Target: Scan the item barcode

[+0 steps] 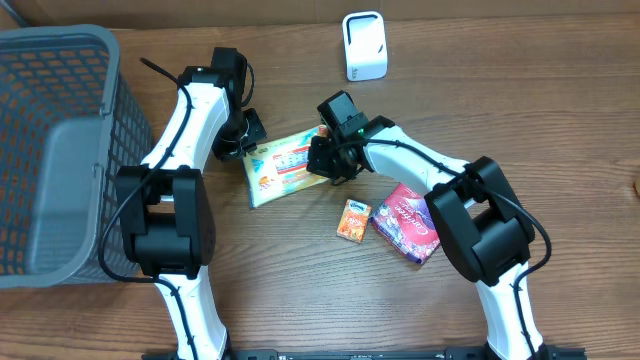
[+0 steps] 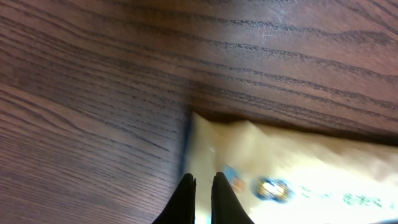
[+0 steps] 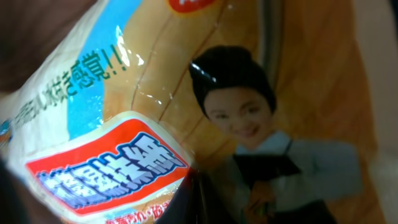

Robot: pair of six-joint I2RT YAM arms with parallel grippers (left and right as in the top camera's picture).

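Lying between left pincer (image 1: 248, 143) and right pincer (image 1: 323, 163), snack packet (image 1: 285, 168) touches both

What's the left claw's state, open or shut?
The left claw is shut: its black fingers stand nearly together at the edge of the yellow plastic snack packet. Whether they pinch it, cannot tell.
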